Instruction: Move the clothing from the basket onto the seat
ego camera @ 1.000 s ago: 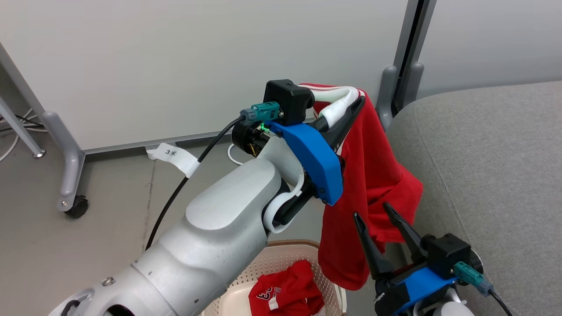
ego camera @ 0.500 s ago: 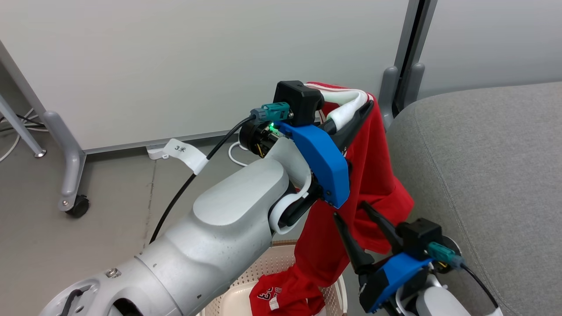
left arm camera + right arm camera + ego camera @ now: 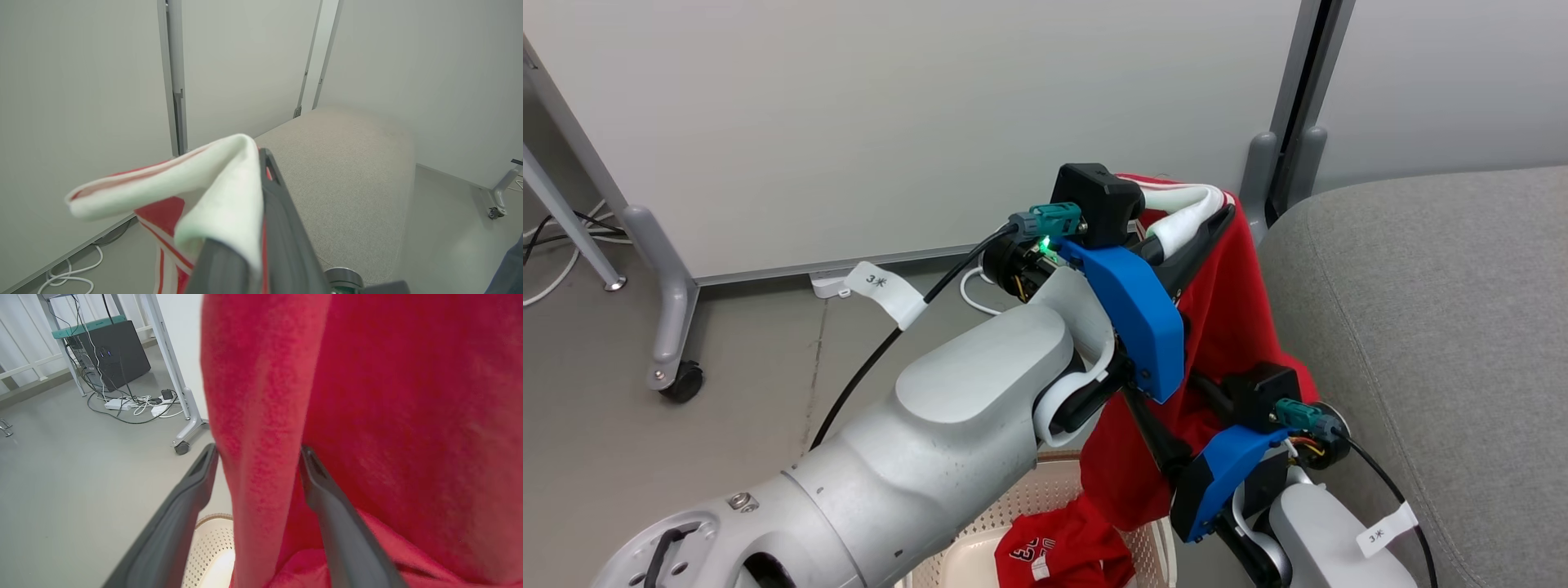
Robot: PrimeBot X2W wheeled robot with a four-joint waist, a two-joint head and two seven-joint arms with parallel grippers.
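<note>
Head view: the left claw (image 3: 1215, 222) is clamped on the white trim of a red shirt (image 3: 1233, 327), which hangs over the basket (image 3: 1045, 498) beside the couch (image 3: 1421, 310); another red jersey (image 3: 1058, 555) lies in the basket. Left wrist view: its fingers pinch that trim. Right wrist view: the right claw (image 3: 258, 453) is open, with a shirt fold between its fingers

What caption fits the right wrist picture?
Open right pincer straddles a hanging fold of red garment above the basket.

The right gripper (image 3: 258, 451) has moved across to the hanging red cloth garment (image 3: 1225, 327); a fold now sits between its spread jaws.
</note>
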